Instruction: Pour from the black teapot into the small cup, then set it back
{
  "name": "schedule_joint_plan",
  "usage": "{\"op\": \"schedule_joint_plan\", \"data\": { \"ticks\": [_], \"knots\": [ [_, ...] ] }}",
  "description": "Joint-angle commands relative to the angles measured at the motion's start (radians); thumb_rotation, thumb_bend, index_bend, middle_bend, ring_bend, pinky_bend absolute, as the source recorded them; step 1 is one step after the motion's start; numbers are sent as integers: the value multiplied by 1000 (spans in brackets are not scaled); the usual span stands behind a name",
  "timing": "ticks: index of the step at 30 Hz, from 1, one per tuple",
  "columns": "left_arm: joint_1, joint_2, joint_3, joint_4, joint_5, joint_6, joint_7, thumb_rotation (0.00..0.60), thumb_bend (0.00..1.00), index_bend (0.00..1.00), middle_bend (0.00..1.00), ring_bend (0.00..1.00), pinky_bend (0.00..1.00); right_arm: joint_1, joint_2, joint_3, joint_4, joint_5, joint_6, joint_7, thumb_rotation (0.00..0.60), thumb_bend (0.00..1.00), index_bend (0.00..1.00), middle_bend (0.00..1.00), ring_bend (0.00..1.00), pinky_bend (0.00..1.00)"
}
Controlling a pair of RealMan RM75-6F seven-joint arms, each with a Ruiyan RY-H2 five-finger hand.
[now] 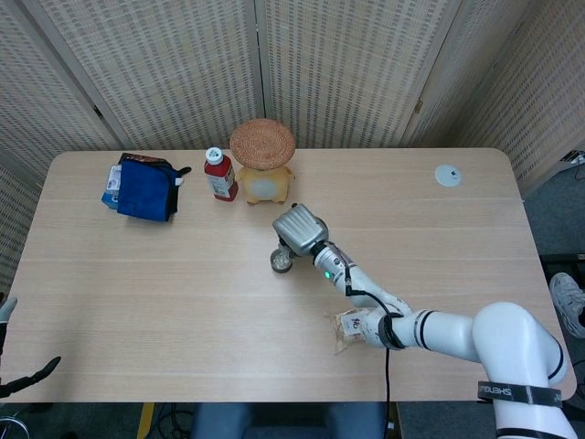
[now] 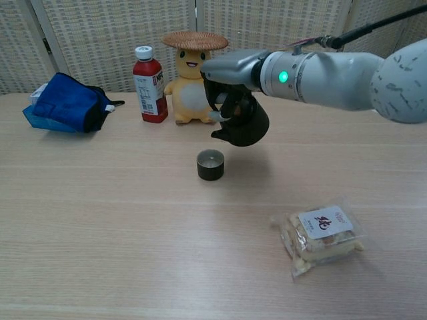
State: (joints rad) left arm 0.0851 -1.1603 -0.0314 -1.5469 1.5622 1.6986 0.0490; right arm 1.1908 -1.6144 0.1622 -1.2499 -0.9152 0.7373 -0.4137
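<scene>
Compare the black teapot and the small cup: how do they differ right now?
The black teapot is held off the table by the right hand; the small cup stands on the table untouched. The teapot is rounded and larger; the cup is a short, squat cylinder. The teapot's spout points toward the cup, with no stream visible. Both are dark.

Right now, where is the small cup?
In the chest view the small cup stands mid-table, just below-left of the black teapot held by the right hand, in front of the mushroom-hat toy.
</scene>
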Motion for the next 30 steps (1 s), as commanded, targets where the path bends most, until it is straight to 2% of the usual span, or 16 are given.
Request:
{"op": "schedule_joint_plan", "data": {
  "ticks": [1, 8, 16, 30],
  "knots": [
    [-1, 2, 0, -4, 1, 0, 2, 363, 50, 0, 0, 0, 0, -56, 21, 25, -6, -36, 10, 106, 559, 447, 996, 1000, 946, 397],
    [-8, 7, 0, -17, 10, -7, 16, 362, 50, 0, 0, 0, 0, -151, 96, 44, -56, -64, 19, 273, 557, 441, 996, 997, 932, 397],
    [-29, 3, 0, -36, 28, -26, 39, 363, 49, 0, 0, 0, 0, -267, 157, 6, -69, -115, 37, 391, 558, 426, 996, 991, 927, 399],
    [-48, -3, 3, -56, 33, -52, 66, 362, 50, 0, 0, 0, 0, -384, 157, -27, 16, -178, 39, 515, 558, 380, 996, 984, 918, 399]
  ]
}}
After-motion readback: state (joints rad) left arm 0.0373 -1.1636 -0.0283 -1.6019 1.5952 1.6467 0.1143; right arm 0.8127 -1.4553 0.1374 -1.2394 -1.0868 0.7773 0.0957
